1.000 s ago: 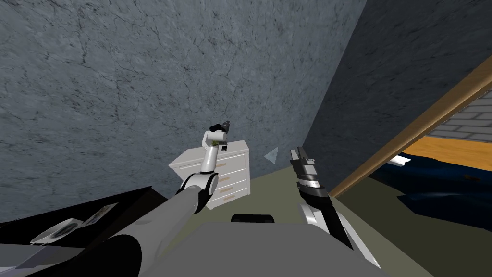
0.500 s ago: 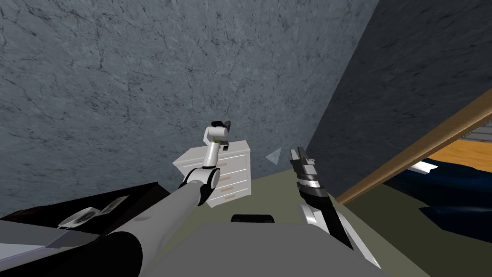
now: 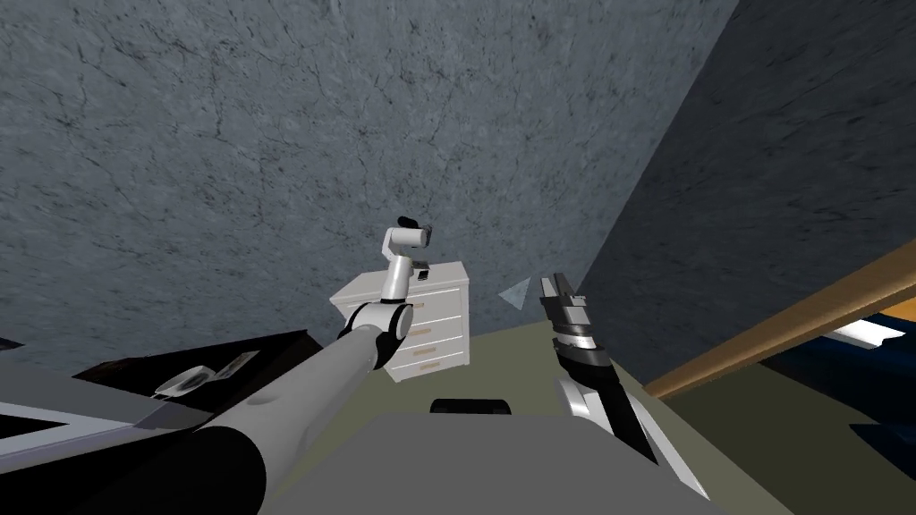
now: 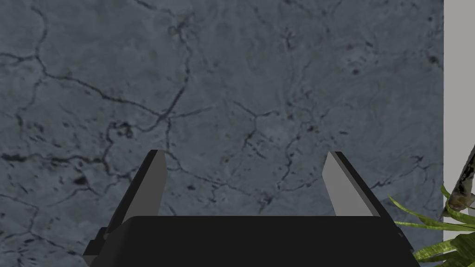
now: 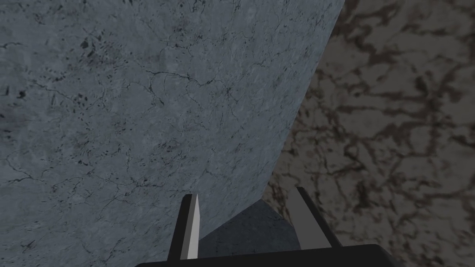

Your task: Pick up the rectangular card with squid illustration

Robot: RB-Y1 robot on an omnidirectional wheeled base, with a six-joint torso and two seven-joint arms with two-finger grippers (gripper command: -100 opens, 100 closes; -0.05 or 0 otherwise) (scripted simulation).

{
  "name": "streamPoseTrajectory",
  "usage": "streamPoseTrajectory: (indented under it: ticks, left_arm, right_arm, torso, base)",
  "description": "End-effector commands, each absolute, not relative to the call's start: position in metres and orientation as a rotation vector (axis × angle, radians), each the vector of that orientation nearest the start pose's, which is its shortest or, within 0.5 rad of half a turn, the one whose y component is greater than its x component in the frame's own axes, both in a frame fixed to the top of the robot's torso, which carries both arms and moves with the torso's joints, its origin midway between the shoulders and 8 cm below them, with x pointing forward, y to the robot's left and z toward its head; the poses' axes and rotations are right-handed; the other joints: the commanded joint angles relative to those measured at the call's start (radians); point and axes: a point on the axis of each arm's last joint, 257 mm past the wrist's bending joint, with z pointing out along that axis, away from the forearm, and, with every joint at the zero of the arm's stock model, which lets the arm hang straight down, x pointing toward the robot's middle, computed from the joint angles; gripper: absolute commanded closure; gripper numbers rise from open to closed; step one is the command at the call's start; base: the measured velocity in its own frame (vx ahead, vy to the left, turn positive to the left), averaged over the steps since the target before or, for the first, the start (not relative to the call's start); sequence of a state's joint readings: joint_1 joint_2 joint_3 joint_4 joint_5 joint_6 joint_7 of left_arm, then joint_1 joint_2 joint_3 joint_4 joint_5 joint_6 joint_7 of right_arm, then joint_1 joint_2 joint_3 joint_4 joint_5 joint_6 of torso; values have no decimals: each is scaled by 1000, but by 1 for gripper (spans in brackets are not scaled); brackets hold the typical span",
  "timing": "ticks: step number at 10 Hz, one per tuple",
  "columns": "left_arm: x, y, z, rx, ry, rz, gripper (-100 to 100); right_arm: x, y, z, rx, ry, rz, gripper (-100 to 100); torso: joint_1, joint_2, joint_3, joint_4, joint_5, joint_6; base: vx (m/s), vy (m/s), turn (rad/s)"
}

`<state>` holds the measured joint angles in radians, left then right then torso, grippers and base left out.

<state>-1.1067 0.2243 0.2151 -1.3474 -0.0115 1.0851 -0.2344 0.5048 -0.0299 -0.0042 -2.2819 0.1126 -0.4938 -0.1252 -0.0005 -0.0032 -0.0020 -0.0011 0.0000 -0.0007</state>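
We judge that the card (image 3: 236,362) lies flat on the black bench (image 3: 286,345), well left of the white dresser (image 3: 436,335); its illustration is too small to read. If we swing toward it, our stretched left arm may knock the plant (image 4: 461,242) beside the left pincer (image 4: 245,155). This pincer, above the dresser, stands wide open and empty. The right pincer (image 5: 245,194), right of the dresser, is open more narrowly and is empty too.

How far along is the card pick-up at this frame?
Done: nothing; the left gripper and right gripper are open and empty. In hand: the left gripper is raised above the white dresser, facing the wall, plant leaves beside it. Remaining: finding and gripping the card; a small item on the dresser is too small to identify.
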Motion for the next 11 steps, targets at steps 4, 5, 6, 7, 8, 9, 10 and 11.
streamPoseTrajectory:
  ticks: [4,5,6,7,8,9,10,11]
  left_arm:
    - [698,201,89,-1201,1624,-797,-100]
    - [696,202,76,-1228,1656,-772,-100]
    - [696,198,75,-1257,1679,-760,-100]
    - [694,198,68,-1277,1701,-741,-100]
    - [693,194,64,-1310,1728,-723,-100]
    - [689,195,57,-1330,1750,-704,-100]
    - [687,192,52,-1365,1776,-682,-100]
    - [683,192,46,-1381,1794,-666,-100]
  right_arm:
    - [347,-265,21,623,680,1340,0]
    - [347,-265,21,623,680,1340,0]
    - [347,-265,21,623,680,1340,0]
    - [347,-265,21,623,681,1340,0]
    - [347,-265,21,623,680,1340,0]
    - [347,-265,21,623,681,1340,0]
    - [347,-265,21,623,680,1340,0]
    - [347,-265,21,623,680,1340,0]
  torso:
    - [-1,-2,-1,-1,0,1]
    - [-2,-2,-1,-1,0,0]
    - [-1,-1,-1,-1,0,1]
    - [0,-2,-1,-1,0,0]
    - [0,-2,-1,-1,0,1]
    - [-1,-2,-1,-1,0,0]
    - [-1,-2,-2,-1,0,1]
    - [0,-3,-2,-1,0,0]
  base:
    - [55,-40,150]
    - [47,-39,108]
    - [55,-28,213]
    - [53,-33,92]
    - [63,-39,180]
    - [64,-36,94]
    - [67,-34,155]
    - [54,-38,100]
